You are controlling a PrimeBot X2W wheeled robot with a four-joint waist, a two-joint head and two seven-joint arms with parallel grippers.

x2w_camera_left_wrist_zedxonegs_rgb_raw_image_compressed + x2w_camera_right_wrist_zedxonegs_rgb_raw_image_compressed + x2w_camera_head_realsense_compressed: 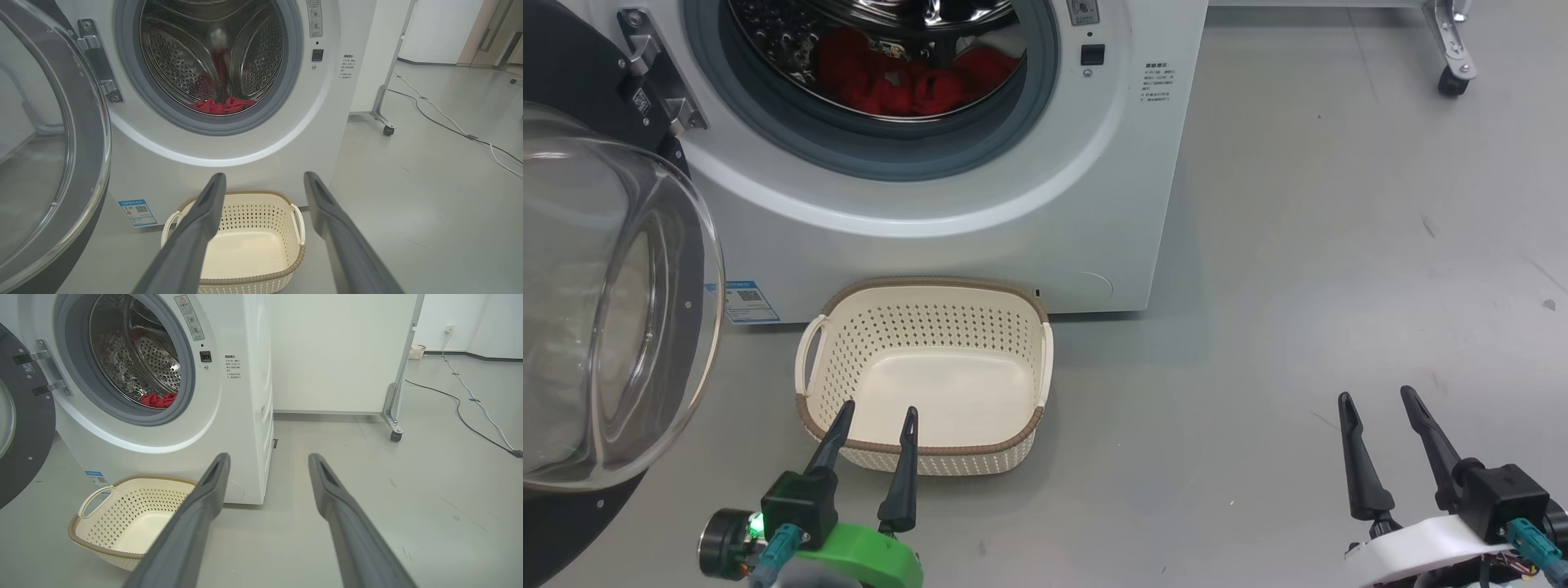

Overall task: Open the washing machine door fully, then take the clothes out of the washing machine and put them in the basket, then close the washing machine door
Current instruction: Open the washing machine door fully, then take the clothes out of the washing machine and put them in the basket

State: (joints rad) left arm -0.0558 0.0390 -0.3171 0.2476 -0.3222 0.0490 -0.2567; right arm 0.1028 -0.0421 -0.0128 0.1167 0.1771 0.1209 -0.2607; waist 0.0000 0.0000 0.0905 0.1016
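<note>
Spread empty, left fingers (903,474) are hovering at the basket's (931,283) near rim, right fingers (1357,457) well aside. Clothes (907,86) are lying in the drum (768,33) behind the basket, so I'm planning a deep, low pinch.

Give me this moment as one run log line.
door: wide open | clothes: in drum | basket: empty, on floor before washing machine | left gripper: open, empty | right gripper: open, empty
</note>
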